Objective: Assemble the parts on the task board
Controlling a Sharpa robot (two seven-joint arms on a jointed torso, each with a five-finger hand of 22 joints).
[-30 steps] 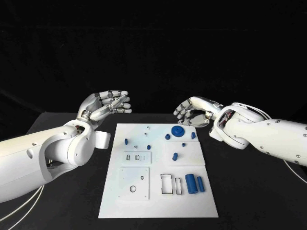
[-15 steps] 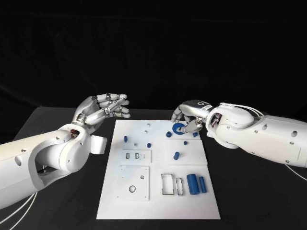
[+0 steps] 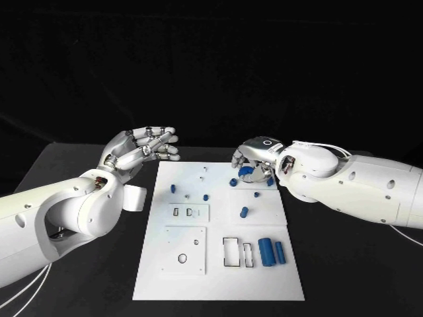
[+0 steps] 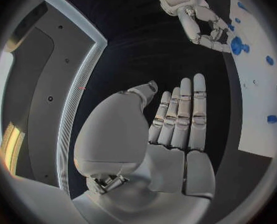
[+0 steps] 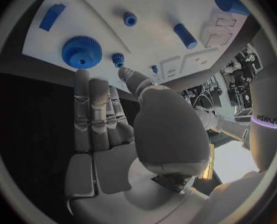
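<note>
The white task board (image 3: 216, 277) lies lengthwise in the middle of the black table. A blue gear (image 3: 246, 174) stands near its far right corner. My right hand (image 3: 252, 160) hovers right over that gear with its fingers hanging down beside it. In the right wrist view, the fingers (image 5: 98, 114) are straight and empty, and the gear (image 5: 81, 51) lies just past their tips. My left hand (image 3: 141, 150) is raised off the board's far left corner, fingers apart and holding nothing. The palm (image 4: 176, 134) is bare in the left wrist view.
Small blue pegs (image 3: 172, 189) and a short cylinder (image 3: 244, 212) stand on the board's far half. Two bigger blue cylinders (image 3: 272, 252) lie near the right edge beside rectangular slots (image 3: 236, 253). A square plate with a hole (image 3: 184, 251) sits at the near left.
My right hand has come down and to the left onto the blue gear's spot, its forearm turning over. My left hand has stayed raised, nearly in place.
</note>
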